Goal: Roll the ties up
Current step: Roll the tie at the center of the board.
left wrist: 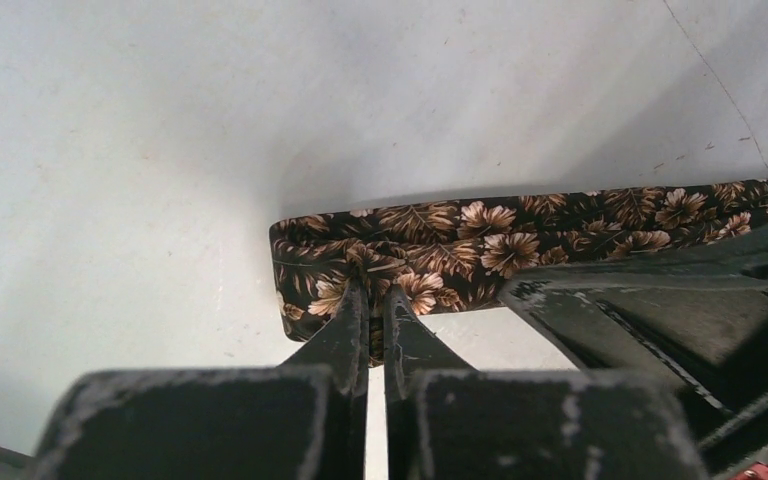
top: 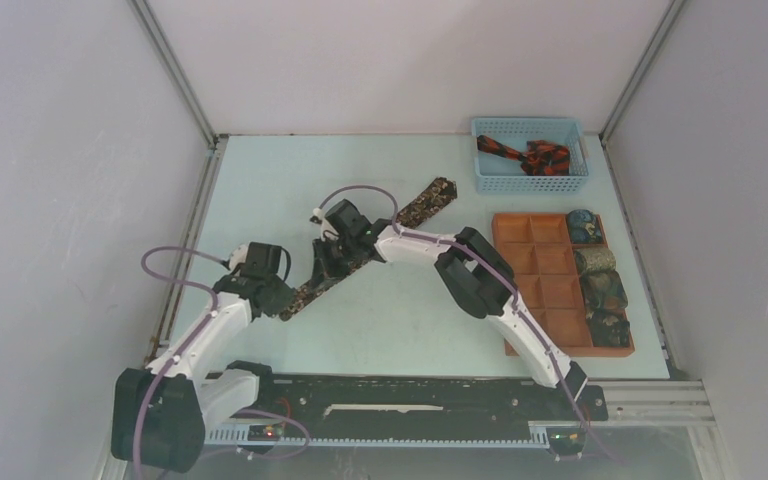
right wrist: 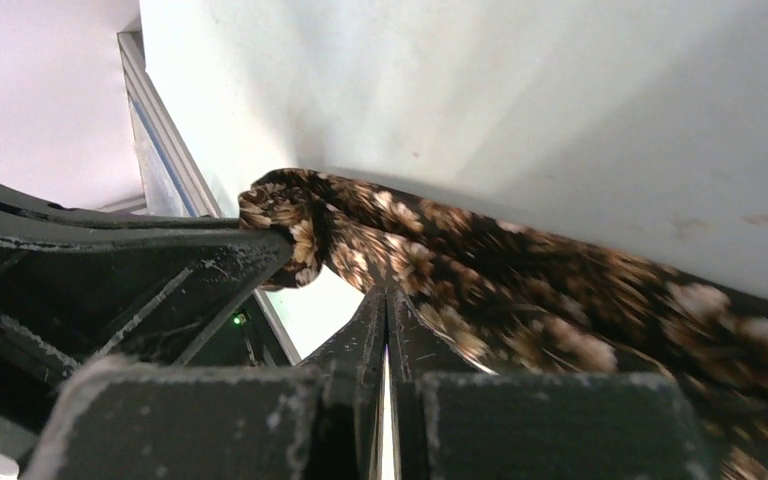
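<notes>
Pinching the near end of the brown tie (top: 422, 205) with the left hand (top: 288, 310), shut tight on the fabric just above the bench (top: 260, 180). Clamping the same tie a little farther along with the right hand (top: 328, 262), likewise closed on it. Beyond that, lying diagonally, flat and unrolled. Judging by this, barely beginning this roll. Farther right, in the basket (top: 482, 182), lying loose and not yet rolled: one black-red tie (top: 532, 156). In the tray (top: 545, 290), filling the right column: four rolled ties (top: 595, 262), with other compartments bare.
</notes>
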`<state>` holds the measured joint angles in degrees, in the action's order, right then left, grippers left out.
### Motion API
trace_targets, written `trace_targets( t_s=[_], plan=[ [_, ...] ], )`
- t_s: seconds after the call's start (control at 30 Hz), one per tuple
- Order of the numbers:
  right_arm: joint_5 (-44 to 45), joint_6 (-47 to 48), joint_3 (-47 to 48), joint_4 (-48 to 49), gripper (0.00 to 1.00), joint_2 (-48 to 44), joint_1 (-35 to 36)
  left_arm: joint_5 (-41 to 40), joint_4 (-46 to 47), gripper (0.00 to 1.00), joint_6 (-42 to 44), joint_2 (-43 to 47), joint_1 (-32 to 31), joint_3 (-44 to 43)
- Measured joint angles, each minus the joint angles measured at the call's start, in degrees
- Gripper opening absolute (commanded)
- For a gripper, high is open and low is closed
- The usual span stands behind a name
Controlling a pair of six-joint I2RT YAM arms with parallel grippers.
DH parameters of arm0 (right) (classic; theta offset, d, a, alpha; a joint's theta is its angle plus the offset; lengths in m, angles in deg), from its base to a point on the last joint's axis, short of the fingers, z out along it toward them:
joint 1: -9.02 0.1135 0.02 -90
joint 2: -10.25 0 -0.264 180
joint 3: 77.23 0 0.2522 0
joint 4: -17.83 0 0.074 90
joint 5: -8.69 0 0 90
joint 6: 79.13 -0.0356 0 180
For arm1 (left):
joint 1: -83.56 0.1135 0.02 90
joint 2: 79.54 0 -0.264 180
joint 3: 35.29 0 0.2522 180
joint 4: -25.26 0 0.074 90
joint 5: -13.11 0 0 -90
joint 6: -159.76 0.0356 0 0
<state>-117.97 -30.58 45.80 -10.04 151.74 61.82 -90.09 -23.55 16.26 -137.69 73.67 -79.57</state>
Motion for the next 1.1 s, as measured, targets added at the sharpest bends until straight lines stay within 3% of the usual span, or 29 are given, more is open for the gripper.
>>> trace_targets(
  t_s=[0.07,0.17,0.33,0.43,0.7,0.9,1.1],
  plan=[
    [0.0,0.0,-2.4,0.4,0.02,-1.4,-0.7,0.1,0.5,0.00,0.0,-0.8,-0.2,-0.1],
    [0.0,0.1,-4.9,1.4,0.03,-2.5,-1.8,0.1,1.3,0.09,0.0,-2.1,-0.8,-0.1],
    [-0.1,0.2,-7.7,2.6,0.03,-3.3,-2.6,0.2,2.2,0.36,0.1,-3.9,-2.1,-0.5],
    [-0.4,0.2,-8.3,2.8,0.03,-3.6,-2.6,0.1,2.7,0.45,0.0,-4.1,-2.6,-0.9],
    [-0.8,0.5,-8.5,3.7,0.04,-4.7,-2.6,0.1,2.2,0.48,0.0,-3.7,-3.1,-2.4],
    [-1.1,0.5,-8.5,4.2,0.04,-4.8,-2.3,-0.2,1.0,0.60,0.6,0.2,-3.1,-4.2],
    [-1.8,0.5,-7.6,4.7,0.05,-4.8,-1.6,-2.6,-2.2,0.57,1.4,7.5,-3.1,-4.2]
  ],
)
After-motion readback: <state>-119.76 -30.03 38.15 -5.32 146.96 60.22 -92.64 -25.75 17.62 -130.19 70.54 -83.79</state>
